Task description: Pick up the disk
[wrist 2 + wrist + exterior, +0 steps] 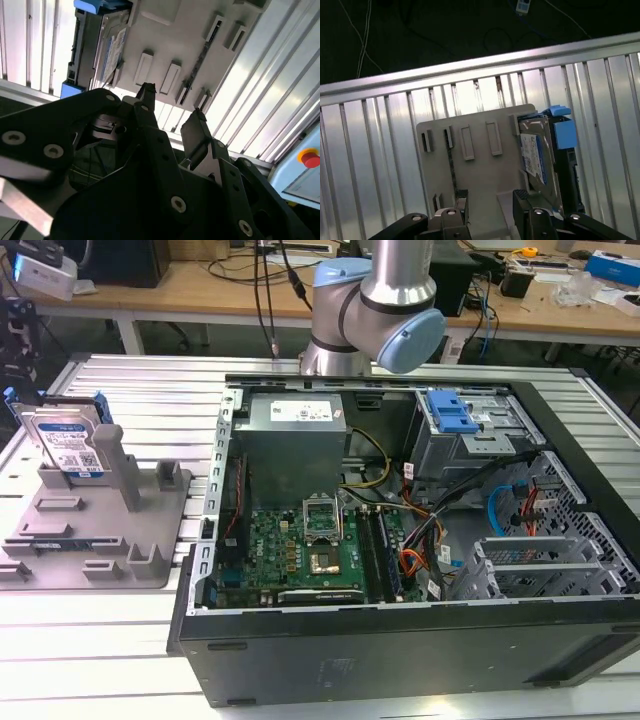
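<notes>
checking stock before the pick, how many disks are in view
1. The disk stands on edge in the grey fixture at the exterior view's left, outside the computer case. More could be hidden in the case's drive bays.

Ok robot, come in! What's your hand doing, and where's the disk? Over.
Hand open, empty, facing the grey fixture. Disk standing on edge in that fixture, not yet gripped. Fixture post close beside it.

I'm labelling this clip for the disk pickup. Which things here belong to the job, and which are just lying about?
Belongs to the job:
disk, standing in the grey fixture
gripper, open and empty

Just lying about:
computer case
blue drive-bay bracket
power supply
</notes>
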